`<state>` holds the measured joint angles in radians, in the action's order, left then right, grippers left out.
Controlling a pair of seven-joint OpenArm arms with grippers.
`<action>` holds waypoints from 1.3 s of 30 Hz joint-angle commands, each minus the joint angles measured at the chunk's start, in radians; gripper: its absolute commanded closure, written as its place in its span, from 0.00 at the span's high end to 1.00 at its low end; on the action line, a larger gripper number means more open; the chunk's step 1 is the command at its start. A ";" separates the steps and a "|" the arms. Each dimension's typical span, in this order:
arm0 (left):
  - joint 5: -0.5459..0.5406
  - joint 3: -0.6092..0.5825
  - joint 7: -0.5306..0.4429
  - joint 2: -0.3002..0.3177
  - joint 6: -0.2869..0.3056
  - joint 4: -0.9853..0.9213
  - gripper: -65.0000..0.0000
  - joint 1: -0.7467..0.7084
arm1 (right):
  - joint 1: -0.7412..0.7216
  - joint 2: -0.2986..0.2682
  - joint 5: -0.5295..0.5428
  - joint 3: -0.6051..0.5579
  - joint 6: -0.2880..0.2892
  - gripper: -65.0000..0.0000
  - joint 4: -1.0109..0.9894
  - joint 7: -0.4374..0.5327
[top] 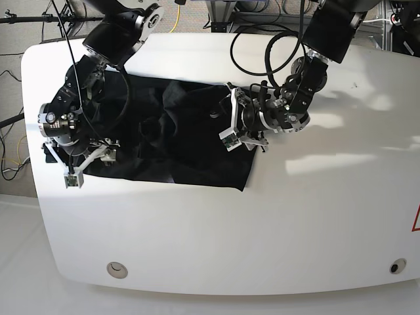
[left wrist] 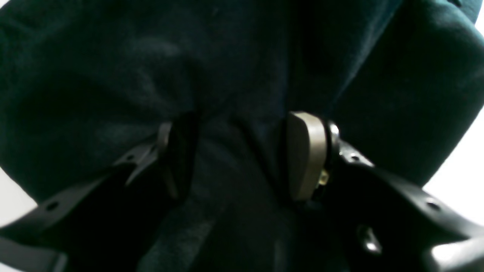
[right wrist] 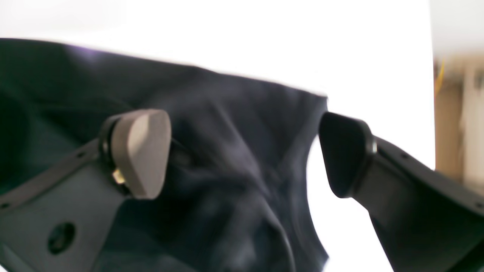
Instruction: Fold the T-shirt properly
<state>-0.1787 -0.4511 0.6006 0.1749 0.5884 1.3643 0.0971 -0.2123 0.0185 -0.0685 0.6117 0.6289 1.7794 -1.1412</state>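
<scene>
white and glossy, the rounded table (top: 197,230) carries the shirt (top: 170,138) across its far left part, spread in a wrinkled dark sheet between the two arms. black cables (top: 262,46) loop over the table's far edge.

left gripper (left wrist: 242,155): its fingers are part open around a gathered bunch of the shirt. in the left wrist view a tan, rounded pad (left wrist: 306,155) meets the cloth from one side and a darker finger, half buried in folds, from the other; fabric bulges out above and below the fingers. in the base view this gripper sits at the shirt's right edge.

right gripper (right wrist: 245,155): fingers stand wide apart, clamped on nothing. the shirt lies behind and between them; its right edge falls just short of the dark pad (right wrist: 344,151), while the tan pad (right wrist: 141,151) sits over the cloth. whether either pad touches the cloth i cannot tell. in the base view it hangs at the shirt's left edge.

the cloth is soft, matte, plain black, creased into ridges. no writing can be read.
</scene>
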 commanded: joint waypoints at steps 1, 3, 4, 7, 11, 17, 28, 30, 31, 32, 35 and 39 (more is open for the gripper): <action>0.109 0.022 0.186 0.041 -0.023 -0.035 0.53 -0.020 | -0.040 -0.030 0.012 0.015 0.036 0.91 -0.037 -0.035; 0.109 0.035 0.186 0.054 -0.021 -0.033 0.53 -0.018 | -0.051 -0.044 0.012 0.030 0.069 0.91 -0.075 -0.070; 0.109 0.036 0.184 0.059 -0.021 -0.033 0.53 -0.018 | -0.055 -0.048 0.012 0.037 0.069 0.91 -0.088 -0.084; 0.109 0.036 0.184 0.074 -0.021 -0.033 0.53 -0.003 | -0.088 -0.055 0.012 0.067 0.069 0.91 -0.125 -0.133; 0.109 0.038 0.186 0.079 -0.021 -0.035 0.53 0.008 | -0.112 -0.061 0.012 0.110 0.069 0.91 -0.146 -0.176; 0.109 0.038 0.186 0.099 -0.021 -0.035 0.53 0.008 | -0.164 -0.090 0.012 0.122 0.069 0.91 -0.221 -0.255; 0.109 0.039 0.183 0.101 -0.021 -0.035 0.53 0.008 | -0.203 -0.122 0.012 0.138 0.069 0.91 -0.425 -0.255; 0.109 0.039 0.183 0.101 -0.021 -0.035 0.53 0.008 | -0.203 -0.127 0.012 0.164 0.069 0.91 -0.453 -0.255; 0.109 0.039 0.183 0.099 -0.021 -0.035 0.53 0.006 | -0.203 -0.130 0.012 0.175 0.069 0.91 -0.468 -0.255; 0.109 0.039 0.183 0.099 -0.021 -0.035 0.53 0.006 | -0.204 -0.133 0.012 0.185 0.069 0.91 -0.487 -0.255; 0.109 0.039 0.183 0.097 -0.021 -0.036 0.53 0.006 | -0.207 -0.137 0.014 0.202 0.069 0.91 -0.539 -0.255; 0.109 0.039 0.183 0.096 -0.021 -0.036 0.53 0.006 | -0.220 -0.162 0.049 0.219 0.069 0.91 -0.606 -0.255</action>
<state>-0.1795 -0.4107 0.6182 0.2504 0.5922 1.3609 0.1223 -0.4267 -0.1314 -0.0483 0.8257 0.6994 1.2201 -1.3888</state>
